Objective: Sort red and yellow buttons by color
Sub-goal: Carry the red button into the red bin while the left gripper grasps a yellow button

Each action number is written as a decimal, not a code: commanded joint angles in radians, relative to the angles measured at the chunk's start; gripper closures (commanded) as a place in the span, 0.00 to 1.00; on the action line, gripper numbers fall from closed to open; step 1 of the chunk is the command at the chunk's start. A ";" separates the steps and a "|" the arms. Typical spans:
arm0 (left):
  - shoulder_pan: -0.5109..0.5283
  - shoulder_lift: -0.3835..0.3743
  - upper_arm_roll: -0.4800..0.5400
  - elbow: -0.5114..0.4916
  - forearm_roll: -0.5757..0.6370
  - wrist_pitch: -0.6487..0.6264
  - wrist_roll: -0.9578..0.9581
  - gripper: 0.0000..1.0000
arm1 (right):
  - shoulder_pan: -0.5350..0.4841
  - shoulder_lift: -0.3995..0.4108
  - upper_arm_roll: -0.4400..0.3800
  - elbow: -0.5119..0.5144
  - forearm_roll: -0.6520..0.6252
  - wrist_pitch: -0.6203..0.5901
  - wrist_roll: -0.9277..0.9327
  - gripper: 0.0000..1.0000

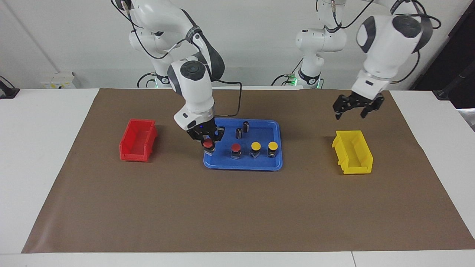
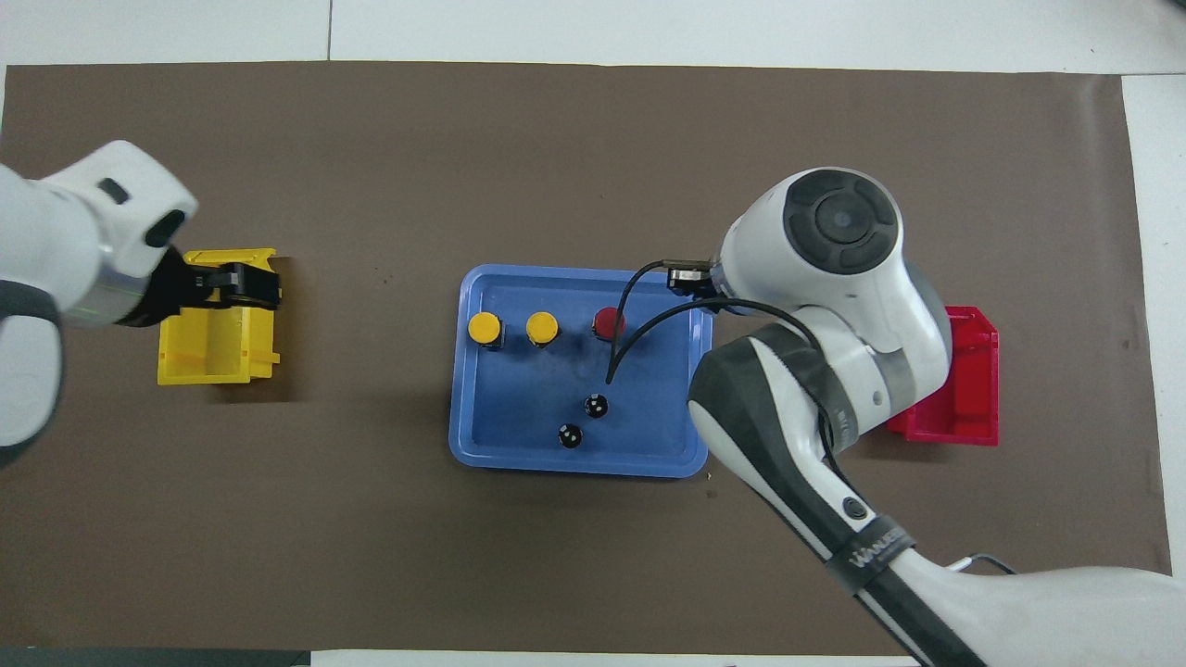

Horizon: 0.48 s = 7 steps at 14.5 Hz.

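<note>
A blue tray (image 1: 267,165) lies mid-table. My right gripper (image 1: 208,141) is shut on a red button (image 1: 208,143) and holds it low over the tray's rim at the right arm's end. The arm hides this button in the overhead view. In the tray stand a second red button (image 1: 235,148) (image 2: 609,321) and two yellow buttons (image 1: 255,146) (image 1: 273,145), also in the overhead view (image 2: 542,326) (image 2: 485,326). My left gripper (image 1: 356,111) (image 2: 232,283) is open and empty, up in the air over the yellow bin (image 1: 352,152) (image 2: 218,347).
A red bin (image 1: 138,140) (image 2: 964,408) stands toward the right arm's end of the brown mat. Two small dark capless cylinders (image 1: 238,132) (image 1: 245,126) stand in the tray, nearer to the robots than the buttons; they also show in the overhead view (image 2: 596,405) (image 2: 570,435).
</note>
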 commanded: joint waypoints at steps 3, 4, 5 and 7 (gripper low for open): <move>-0.223 0.193 0.016 -0.015 -0.004 0.218 -0.238 0.03 | -0.237 -0.222 0.011 -0.165 0.016 -0.095 -0.308 0.84; -0.235 0.222 0.016 -0.015 -0.006 0.244 -0.255 0.05 | -0.284 -0.261 0.011 -0.210 0.046 -0.097 -0.403 0.84; -0.240 0.245 0.016 -0.017 -0.004 0.258 -0.255 0.09 | -0.333 -0.307 0.009 -0.253 0.089 -0.098 -0.484 0.84; -0.240 0.258 0.015 -0.046 -0.004 0.307 -0.250 0.20 | -0.418 -0.378 0.002 -0.343 0.149 -0.095 -0.596 0.84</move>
